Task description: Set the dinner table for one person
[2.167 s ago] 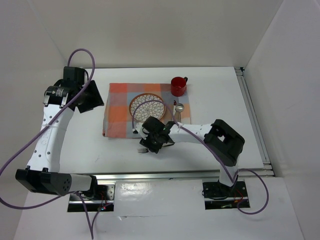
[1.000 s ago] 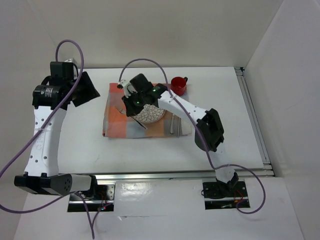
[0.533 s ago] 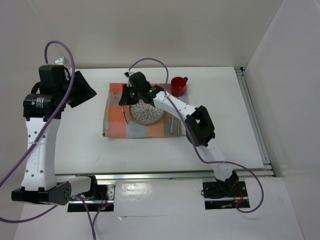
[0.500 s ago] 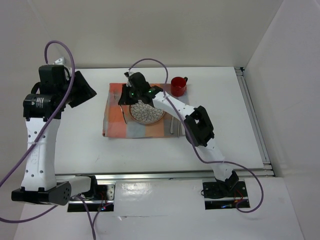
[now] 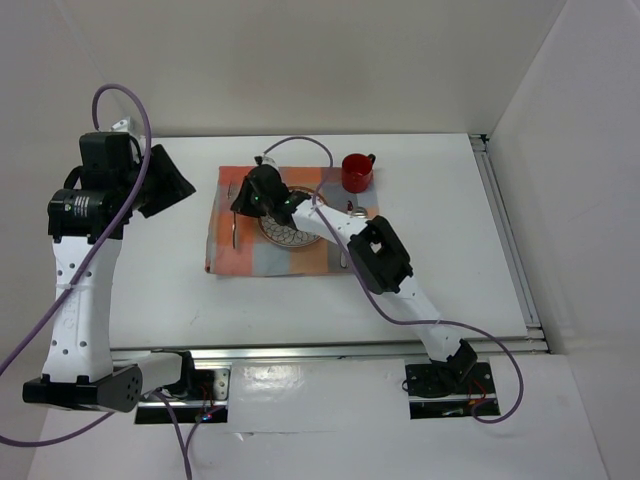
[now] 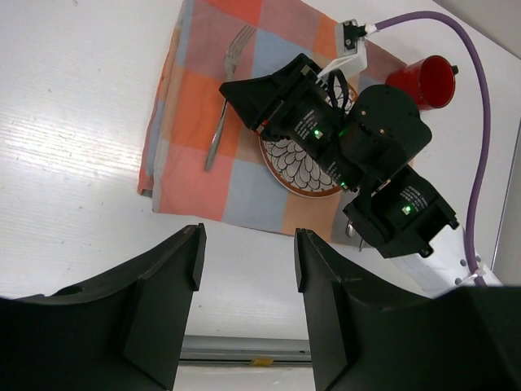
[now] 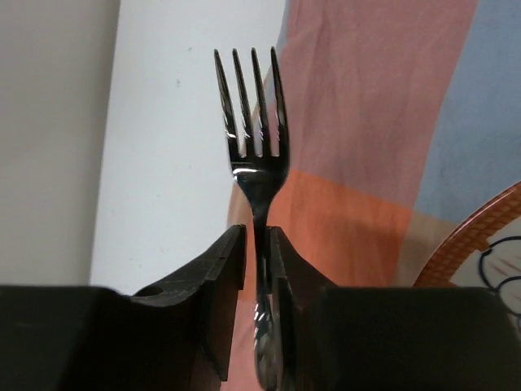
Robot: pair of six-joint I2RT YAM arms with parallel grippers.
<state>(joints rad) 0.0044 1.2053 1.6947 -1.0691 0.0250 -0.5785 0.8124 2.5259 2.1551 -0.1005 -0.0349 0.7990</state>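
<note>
While the right arm point(image 5: 375, 255) reaches to the far left across the dinner table point(image 5: 450, 260), the right gripper point(image 7: 256, 232) hangs over the left part of the checked cloth point(image 5: 225, 255). Its jaws stand only narrowly apart, with the neck of a steel fork point(image 7: 252, 122) pinched between them. The tines point to the far side and the handle runs back toward the near side. The fork sits just left of the plate point(image 6: 297, 167), low over an orange square of the cloth; whether it touches the fabric cannot be told.

The table is the large white top filling the middle of the overhead view, with a metal rail point(image 5: 505, 240) along its right edge. The cloth lies spread on its far middle.

The plate, brown-rimmed with a dark petal pattern, rests on the cloth. The right arm's wrist and forearm cross above it and hide much of it, along with the right part of the cloth. A red mug point(image 5: 356, 172) stands upright on the cloth's far right corner, apart from the arm.

The left gripper point(image 6: 248, 236) is raised above the table's far left, well apart from the cloth, its fingers spread wide with nothing between them. A purple cable point(image 5: 120, 100) loops over the left arm point(image 5: 80, 290).
</note>
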